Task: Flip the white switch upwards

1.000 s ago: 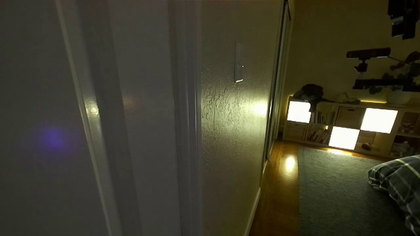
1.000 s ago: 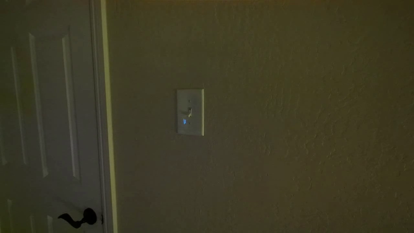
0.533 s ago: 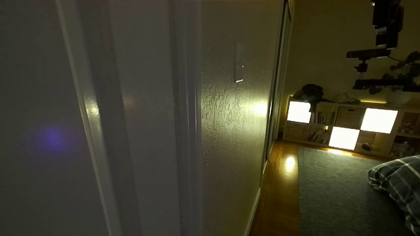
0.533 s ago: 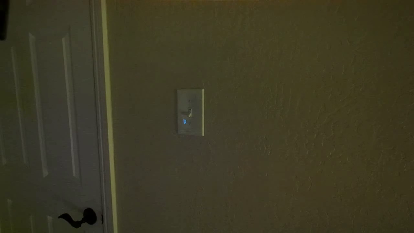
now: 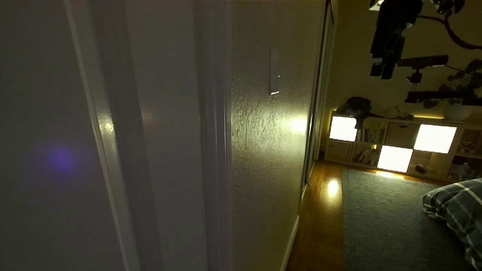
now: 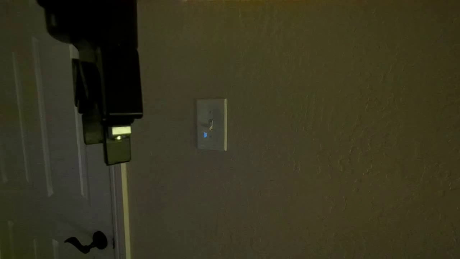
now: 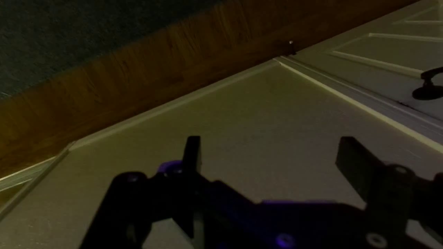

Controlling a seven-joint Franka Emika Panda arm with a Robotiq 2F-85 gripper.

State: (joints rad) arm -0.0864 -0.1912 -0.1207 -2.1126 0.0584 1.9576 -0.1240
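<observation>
The white switch shows in both exterior views, as a pale upright plate with a small toggle [image 6: 211, 125] that tilts down, and as a thin edge-on plate [image 5: 275, 71] on the wall. It is out of the wrist view. My black gripper [image 6: 107, 149] points down, to the left of the switch in an exterior view. In an exterior view the gripper [image 5: 382, 71] stands well apart from the wall, with a wide gap to the switch. In the wrist view the gripper [image 7: 270, 148] is open, its fingers [image 7: 192, 152] wide apart with nothing between them.
A door with a dark lever handle [image 6: 86, 242] is left of the switch. A dark camera [image 5: 422, 61] on a mount stands beyond the gripper. A low shelf [image 5: 401, 133] with glowing panels and a plaid-covered bed [image 5: 457, 210] are farther off.
My gripper has moved left and down in an exterior view, toward the wall. In an exterior view it has come in from the top left. The switch toggle has not moved.
</observation>
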